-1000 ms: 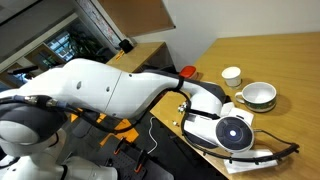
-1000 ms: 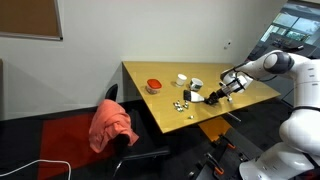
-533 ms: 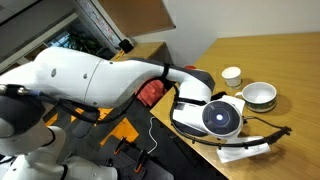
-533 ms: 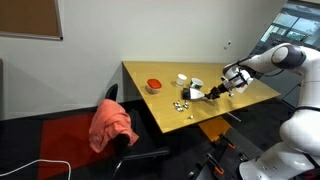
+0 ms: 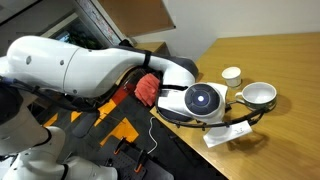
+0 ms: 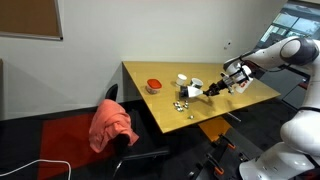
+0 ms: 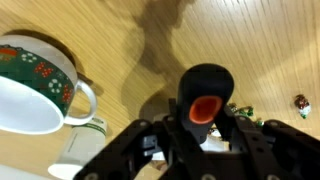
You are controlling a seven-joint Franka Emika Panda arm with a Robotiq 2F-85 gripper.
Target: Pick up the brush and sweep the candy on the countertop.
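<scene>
Clamping the brush by its slim black handle, the tool has its jaws shut on the handle's sides, and the red end faces the wrist camera. In an exterior view the white head hangs low over the worktop, just beside the candy, which lies in a small cluster near the worktop's near edge. A cup stands close behind the head, and the wrist view shows a green mug to the left of the handle.

Several things could go wrong from here. A stroke toward the near edge would likely push pieces off the worktop, since the cluster sits close to it. If the head rides too high it may pass over the small pieces; if pressed too hard, the slim handle could twist in the grip. A wide swing risks the head or arm knocking the cup or mug, both near the brush. Light wrapped pieces may also scatter rather than gather.
</scene>
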